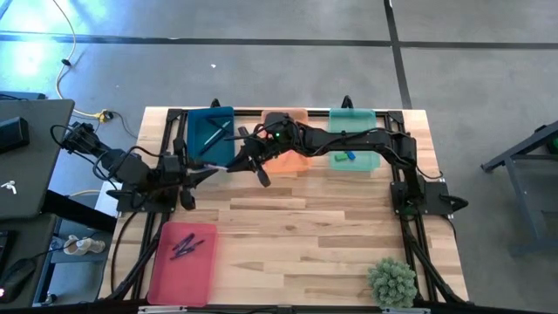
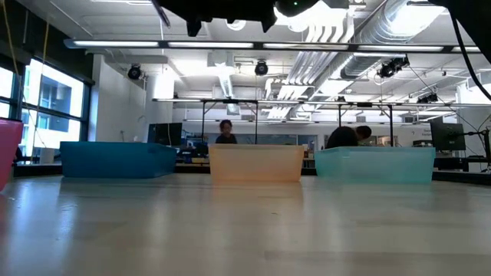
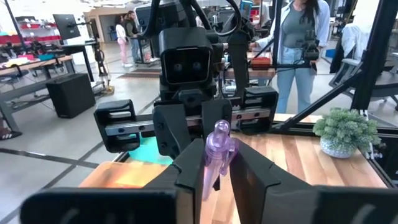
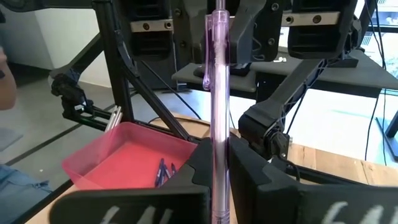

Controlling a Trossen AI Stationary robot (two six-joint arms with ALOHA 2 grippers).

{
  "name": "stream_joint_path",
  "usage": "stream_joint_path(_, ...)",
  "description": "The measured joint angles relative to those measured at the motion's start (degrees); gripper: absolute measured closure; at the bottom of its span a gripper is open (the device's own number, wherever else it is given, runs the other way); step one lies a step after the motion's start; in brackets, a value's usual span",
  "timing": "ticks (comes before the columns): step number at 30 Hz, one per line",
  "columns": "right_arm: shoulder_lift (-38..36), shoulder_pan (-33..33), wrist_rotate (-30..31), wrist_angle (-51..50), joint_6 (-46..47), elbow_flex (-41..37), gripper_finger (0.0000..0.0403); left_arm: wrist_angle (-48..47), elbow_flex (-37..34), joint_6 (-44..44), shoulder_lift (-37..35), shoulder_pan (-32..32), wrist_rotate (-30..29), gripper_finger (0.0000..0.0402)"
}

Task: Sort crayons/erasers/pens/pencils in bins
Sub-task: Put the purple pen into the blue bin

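A translucent purple pen (image 4: 219,106) is held roughly level, pinched in the right hand (image 4: 219,180) and also nipped between the fingers of the left hand (image 3: 217,180), above the table (image 1: 305,235). Judged light, rigid and slick; the barrel's middle suits gripping. Beyond the hands, the pink-red bin (image 4: 118,152) holds dark pens (image 4: 163,173); the teal bin (image 1: 209,135) holds sticks; the mint bin (image 1: 353,139) holds small blocks.
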Motion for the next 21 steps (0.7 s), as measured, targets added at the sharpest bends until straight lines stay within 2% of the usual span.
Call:
stream_joint_path(4,0.0,0.0,0.0,-0.1,0.4,0.0,0.0395,-0.1,0.0,0.7,0.0,0.0,-0.2,0.0362)
stream_joint_path(10,0.0,0.0,0.2,0.0,1.4,0.0,0.0382,-0.2,0.0,0.8,0.0,0.0,-0.1,0.0354)
stream_joint_path(13,0.0,0.0,0.3,0.0,1.2,0.0,0.0353,-0.3,0.0,0.7,0.1,0.0,-0.1,0.0354)
stream_joint_path(21,0.0,-0.9,1.4,-2.1,4.1,0.0,0.0238,-2.1,0.0,0.4,0.4,0.0,0.0,0.0355)
